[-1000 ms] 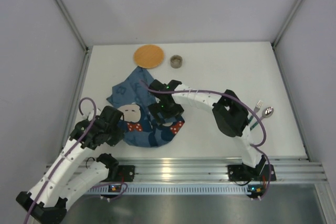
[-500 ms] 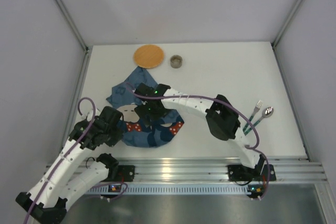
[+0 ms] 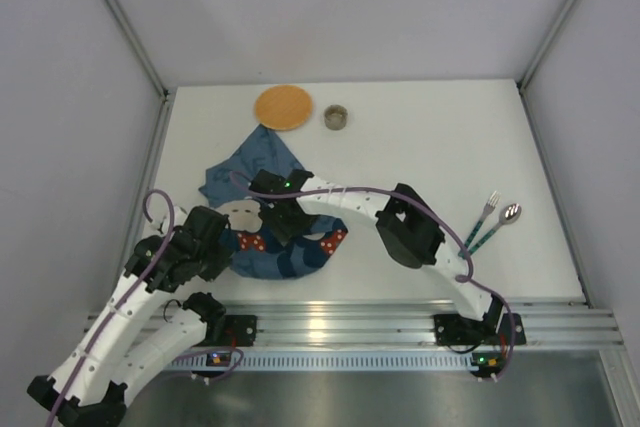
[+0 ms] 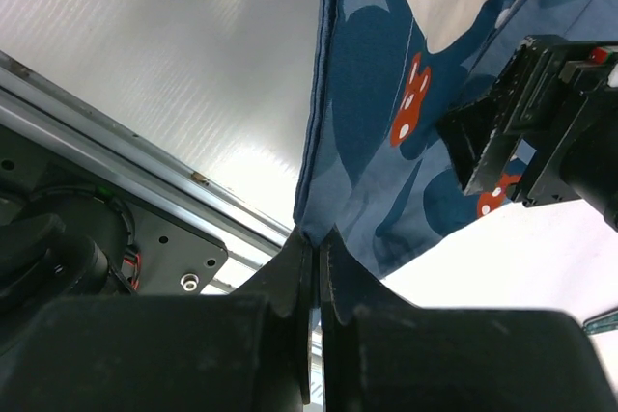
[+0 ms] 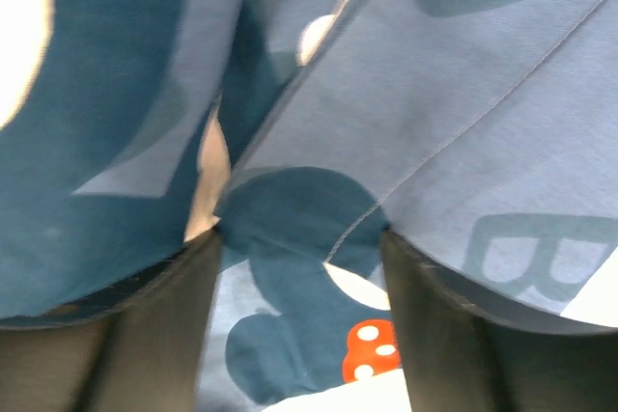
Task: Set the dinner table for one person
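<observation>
Beneath the right tool, much of the bear-print mat is hidden.

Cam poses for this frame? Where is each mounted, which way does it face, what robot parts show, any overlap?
Top: above and behind the arms, looking down on the table; both arms, bases at the bottom.
Left wrist: on the left arm, looking along the left pincer, shut on the edge of the cloth; rail at left.
Right wrist: close over the cloth, facing it; right pincer, open, at the bottom.
Shared: cloth in all three; left wrist and top both show the right arm.
</observation>
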### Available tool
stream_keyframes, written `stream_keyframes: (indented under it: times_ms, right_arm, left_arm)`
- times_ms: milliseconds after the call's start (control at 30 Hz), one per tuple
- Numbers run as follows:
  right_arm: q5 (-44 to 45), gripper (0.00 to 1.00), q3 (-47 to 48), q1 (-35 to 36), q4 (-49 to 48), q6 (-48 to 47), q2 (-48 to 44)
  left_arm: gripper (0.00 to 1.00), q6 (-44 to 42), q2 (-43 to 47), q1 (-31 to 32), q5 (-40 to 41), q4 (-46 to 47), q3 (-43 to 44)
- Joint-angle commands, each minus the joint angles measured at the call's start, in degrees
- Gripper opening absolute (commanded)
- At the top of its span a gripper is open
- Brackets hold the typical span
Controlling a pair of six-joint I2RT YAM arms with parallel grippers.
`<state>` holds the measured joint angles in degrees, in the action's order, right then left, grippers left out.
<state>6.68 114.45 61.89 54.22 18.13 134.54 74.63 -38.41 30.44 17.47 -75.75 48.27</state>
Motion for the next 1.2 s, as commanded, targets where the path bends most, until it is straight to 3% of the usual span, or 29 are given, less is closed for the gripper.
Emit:
stream_keyframes:
  times_ms: [0, 100, 333, 400, 500, 600, 1067, 1167]
  right_arm:
    - [2.46, 0.63, 2.7, -1.42, -2.01, -0.9, 1.16]
    - [2.73, 0.51, 3.49, -1.77, -2.1, -1.08, 2.13]
    - [2.9, 0.34, 4.37, -1.86, -2.62, 0.06, 3.45]
    - [2.73, 0.37, 5.42, -1.95, -2.62, 0.24, 3.62]
    - [0.97, 0.59, 6.66, -2.3, -2.54, 0.5, 2.92]
    - [0.18, 0.63, 7.89, -2.39, -2.45, 0.59, 2.66]
    - [-0.35, 0.61, 12.02, -2.39, -2.45, 1.91, 8.28]
    - [0.09, 0.49, 10.71, -2.39, -2.36, 1.91, 7.85]
  left_arm:
    - [0.0, -0.98, 1.5, 0.15, 0.54, -10.65, 2.18]
    - [0.0, -1.24, 1.5, 0.15, 0.37, -10.56, 2.18]
    - [0.0, -1.86, 1.41, 0.15, 0.19, -10.21, 2.0]
    - [0.0, -2.12, 1.32, 0.15, 0.1, -10.12, 2.0]
    - [0.0, -2.38, 1.32, 0.15, 0.1, -9.95, 1.91]
    - [0.0, -2.65, 1.41, 0.15, 0.02, -9.68, 1.83]
    - [0.0, -3.26, 1.32, 0.15, -0.69, -8.72, 1.3]
    - [0.0, -3.44, 1.41, 0.15, -0.69, -8.54, 1.21]
